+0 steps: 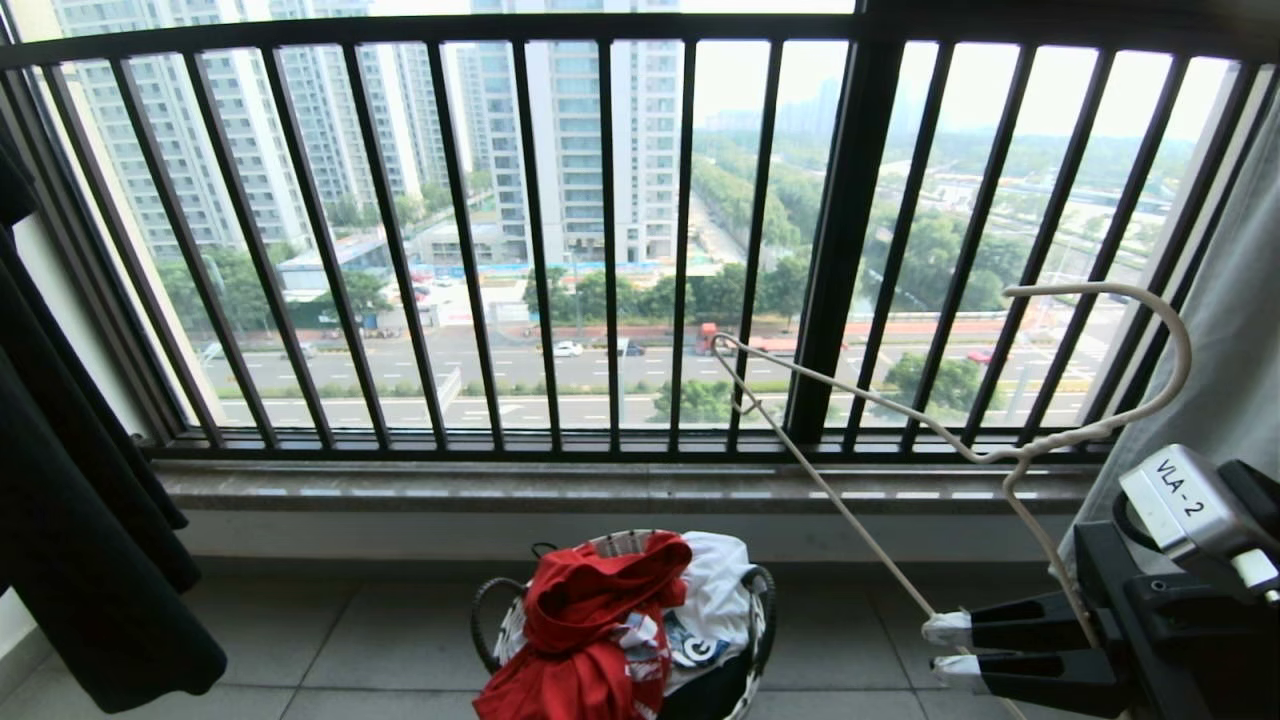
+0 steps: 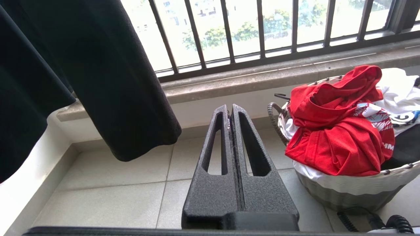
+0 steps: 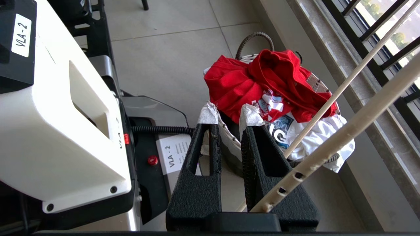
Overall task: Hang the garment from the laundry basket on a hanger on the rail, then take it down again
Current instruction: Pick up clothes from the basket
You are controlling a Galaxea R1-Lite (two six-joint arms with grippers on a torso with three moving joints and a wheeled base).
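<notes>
The red garment lies crumpled on top of the laundry basket on the tiled floor below the window. At the lower right, my right gripper is shut on the off-white wire hanger. A wire runs through near the base of its jaws, and its taped tips stand a little apart. The hanger's hook curves up to the right, above and right of the basket. My left gripper is shut and empty, low to the left of the basket. The rail is out of view.
A black garment hangs at the far left. A white printed garment lies under the red one. The dark window railing and stone sill stand behind the basket. A grey curtain hangs at the right. My base is beside the basket.
</notes>
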